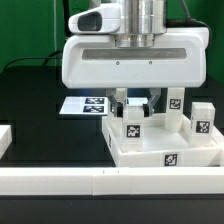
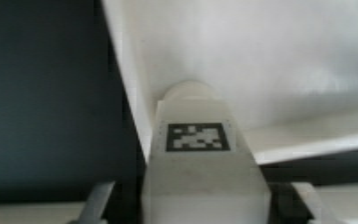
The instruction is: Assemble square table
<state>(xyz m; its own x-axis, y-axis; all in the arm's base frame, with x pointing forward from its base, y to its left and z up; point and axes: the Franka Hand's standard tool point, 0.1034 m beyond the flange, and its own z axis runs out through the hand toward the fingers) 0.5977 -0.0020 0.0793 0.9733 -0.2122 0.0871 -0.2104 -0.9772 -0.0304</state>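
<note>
My tool point(image 1: 131, 103) hangs at the frame's centre, over the square table's slab point(image 1: 165, 150), which fills the lower right on the table point(image 1: 30, 90). Legs stand on the slab: one point(image 1: 132, 125) beneath my tool, one point(image 1: 175, 101) behind, one point(image 1: 202, 120) rightmost. The marker board point(image 1: 84, 105) lies behind-left; a border rail point(image 1: 110, 181) runs along the bottom.

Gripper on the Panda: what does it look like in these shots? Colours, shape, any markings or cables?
The gripper has a wide, boxy white housing with rounded corners and a few small dark dots on its face. Above sits a grey metallic cylindrical wrist with a white camera module. The fingers look dark. Black cables run behind the arm; no printed markings are discernible.
</note>
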